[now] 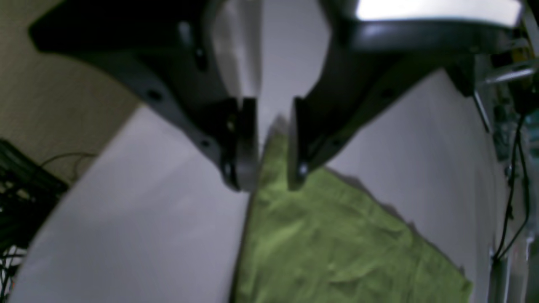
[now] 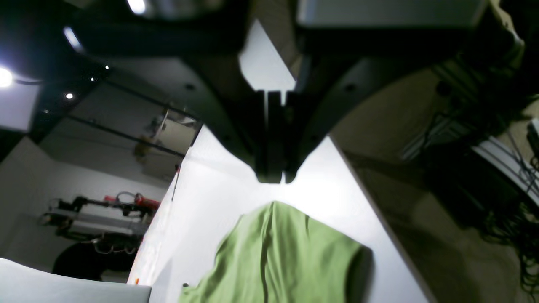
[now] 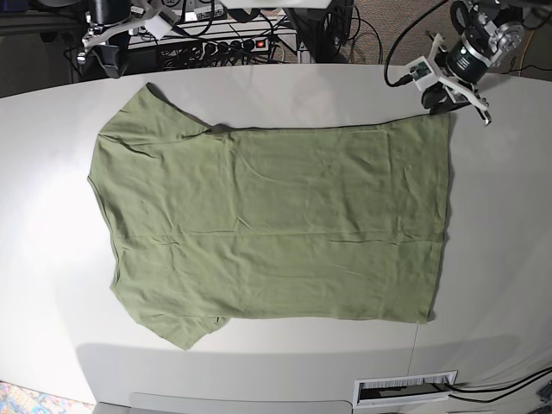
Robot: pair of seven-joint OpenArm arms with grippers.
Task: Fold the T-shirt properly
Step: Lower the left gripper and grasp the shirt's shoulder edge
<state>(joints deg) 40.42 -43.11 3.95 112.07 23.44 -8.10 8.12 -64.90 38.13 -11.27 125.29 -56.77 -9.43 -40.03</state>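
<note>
1. White bench top [image 3: 52, 285] w/ rounded corners fills the base view; cables and a power strip [image 3: 237, 43] lie on the floor past its far edge.
2. Sage-green short-sleeved cotton T-shirt [image 3: 276, 224] lies spread flat across bench centre, collar end toward the left edge, hem toward the right edge, light wrinkles throughout.
3. Left gripper [image 1: 269, 143], black fingers, sits above the far-right hem corner of the shirt; jaws apart w/ a narrow gap, green corner visible between and below them. Blurred, so can't tell if cloth touches the pads.
4. Right gripper [image 2: 276, 139] near the bench's far-left corner; jaws nearly together, only a thin slit between, nothing in it. Shirt sleeve lies on the bench just below the tips, apart from them.
5. Slotted white vent plate [image 3: 405, 388] sits at the near edge.
</note>
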